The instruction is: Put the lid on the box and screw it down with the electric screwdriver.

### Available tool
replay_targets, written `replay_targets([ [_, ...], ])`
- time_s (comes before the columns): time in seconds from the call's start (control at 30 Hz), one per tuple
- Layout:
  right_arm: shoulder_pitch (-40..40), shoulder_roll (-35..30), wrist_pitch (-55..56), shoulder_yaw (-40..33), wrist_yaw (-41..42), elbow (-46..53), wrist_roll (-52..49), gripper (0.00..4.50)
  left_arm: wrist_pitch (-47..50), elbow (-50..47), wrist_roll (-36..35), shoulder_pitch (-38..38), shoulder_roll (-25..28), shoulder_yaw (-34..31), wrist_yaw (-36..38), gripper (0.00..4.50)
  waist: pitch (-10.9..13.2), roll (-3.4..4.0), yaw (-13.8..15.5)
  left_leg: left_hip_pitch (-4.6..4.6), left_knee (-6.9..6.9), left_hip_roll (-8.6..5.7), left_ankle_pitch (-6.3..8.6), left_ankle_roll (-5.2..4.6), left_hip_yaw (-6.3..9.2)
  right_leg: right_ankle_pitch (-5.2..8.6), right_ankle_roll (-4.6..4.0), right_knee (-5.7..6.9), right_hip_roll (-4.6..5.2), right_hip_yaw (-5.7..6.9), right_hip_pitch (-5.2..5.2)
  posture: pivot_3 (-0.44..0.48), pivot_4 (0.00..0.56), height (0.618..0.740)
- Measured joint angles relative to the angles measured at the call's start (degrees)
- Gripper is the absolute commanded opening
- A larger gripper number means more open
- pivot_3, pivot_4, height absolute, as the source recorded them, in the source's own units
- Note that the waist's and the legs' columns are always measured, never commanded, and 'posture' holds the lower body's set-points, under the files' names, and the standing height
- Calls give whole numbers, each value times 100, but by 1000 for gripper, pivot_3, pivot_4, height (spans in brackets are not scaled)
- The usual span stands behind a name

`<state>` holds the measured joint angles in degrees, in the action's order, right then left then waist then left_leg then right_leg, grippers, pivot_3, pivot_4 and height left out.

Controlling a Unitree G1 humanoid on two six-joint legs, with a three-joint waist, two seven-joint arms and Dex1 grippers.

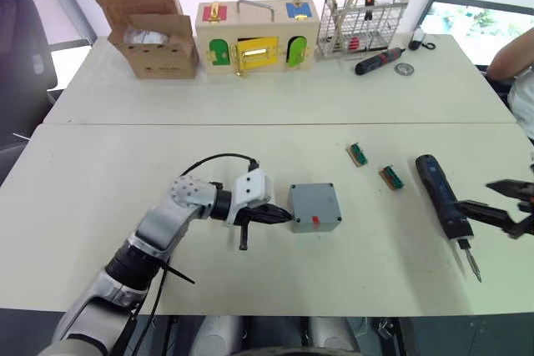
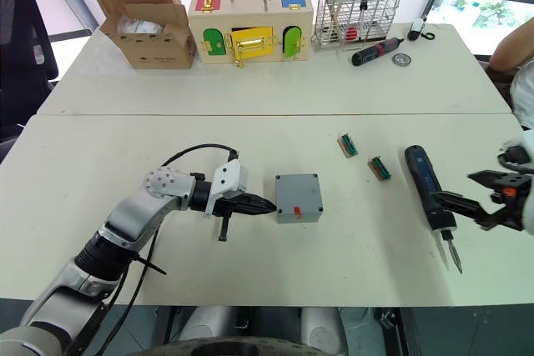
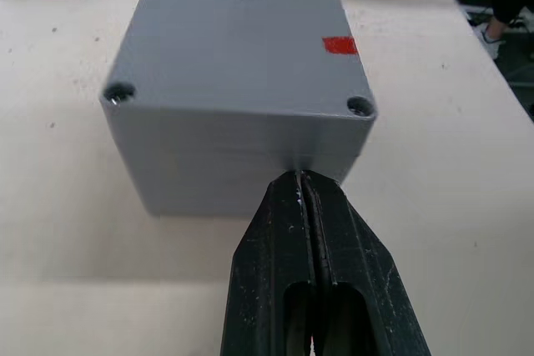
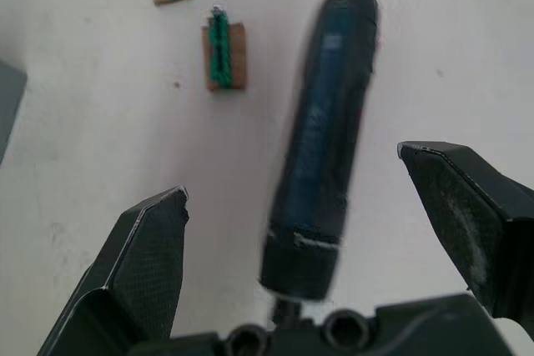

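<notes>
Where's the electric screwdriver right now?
The electric screwdriver lies flat on the near table, on the robot's right, beside the open right gripper and just right of two small green-topped blocks.

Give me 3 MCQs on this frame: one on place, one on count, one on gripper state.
1. Where does the electric screwdriver lie?
A. in the wire basket
B. flat on the near table, between the right gripper's open fingers
C. on top of the box

2. How many small green-and-brown pieces lie on the table between the box and the electric screwdriver?
A. one
B. two
C. four

3. What state is the left gripper in?
A. shut, tips against the side of the box
B. wide open above the lid
C. shut on the lid

Key:
1 B: the right wrist view shows it lying on the tabletop, a finger of the right gripper on either side, neither touching it.
2 B: two show in the head views, the second nearer the electric screwdriver.
3 A: the left wrist view shows the fingers pressed together at the box wall, below the lid, which already sits on the box.
</notes>
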<state>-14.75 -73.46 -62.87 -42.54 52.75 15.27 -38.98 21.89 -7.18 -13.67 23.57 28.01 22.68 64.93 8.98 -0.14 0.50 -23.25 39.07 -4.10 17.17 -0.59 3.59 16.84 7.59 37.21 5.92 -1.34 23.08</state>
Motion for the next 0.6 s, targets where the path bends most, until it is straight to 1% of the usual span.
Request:
replay_targets([
  [0.03, 82, -145, -95, 84, 128, -165, -26, 4493, 3, -55, 18, -46, 73, 8, 6, 0, 0, 0, -5, 0, -2, 1, 0, 0, -1, 0, 0, -1, 0, -1, 0, 0, 150, 737],
  [0.1, 234, -496, -227, 489, 437, -547, -55, 4493, 38, -204, 40, -92, 333, -14, 33, 0, 1, 0, 1, 0, -3, 4, 0, 0, 0, 0, 0, -1, 0, 1, 2, 0, 150, 737],
  [0.17, 623, -728, -228, 1151, 677, -954, -50, 4493, 153, -419, 16, -106, 631, -188, 81, 0, 2, 2, 4, -1, -1, 4, 0, 0, -1, 0, 0, -1, 2, 1, 3, 0, 150, 737],
  [0.23, 1238, -942, -270, 1879, 843, -1459, -35, 4493, 302, -681, -160, -109, 993, -495, 163, 0, 6, 14, 8, -3, 1, 2, 0, 0, -5, 0, 0, -5, 7, -1, 5, 0, 150, 737],
  [0.3, 1772, -1049, -320, 2423, 960, -1707, -3, 4493, 499, -857, -401, -97, 1125, -829, 213, 0, 7, 24, 28, -8, 1, 1, 0, 0, -4, 0, 0, -9, 10, 2, 8, 0, 150, 737],
  [0.43, 2679, -1166, -464, 3546, 1364, -1998, 150, 4493, 1069, -1403, -1173, -9, 1241, -1313, 260, 0, 8, 26, 25, -15, 0, 0, -3, 9, -4, 0, 0, -14, 25, 7, 14, 0, 150, 737],
  [0.47, 2912, -1165, -496, 3829, 1439, -2072, 247, 4493, 1179, -1533, -1328, 24, 1297, -1382, 278, 0, 8, 26, 15, -15, 0, -1, -14, 29, -7, 0, 0, -15, 26, 7, 16, 0, 150, 737],
  [0.53, 3346, -1157, -561, 4377, 1562, -2209, 483, 4493, 1296, -1833, -1531, 125, 1421, -1486, 326, 0, 12, 33, 8, -15, -2, -2, -15, 29, -11, 0, 0, -15, 29, 6, 21, 0, 150, 737],
  [0.6, 3711, -1152, -614, 4879, 1705, -2358, 761, 4493, 1276, -2142, -1510, 167, 1587, -1436, 338, 0, 12, 38, 9, -15, -5, -2, -15, 30, -12, 0, 0, -14, 28, 6, 21, 0, 150, 737],
])
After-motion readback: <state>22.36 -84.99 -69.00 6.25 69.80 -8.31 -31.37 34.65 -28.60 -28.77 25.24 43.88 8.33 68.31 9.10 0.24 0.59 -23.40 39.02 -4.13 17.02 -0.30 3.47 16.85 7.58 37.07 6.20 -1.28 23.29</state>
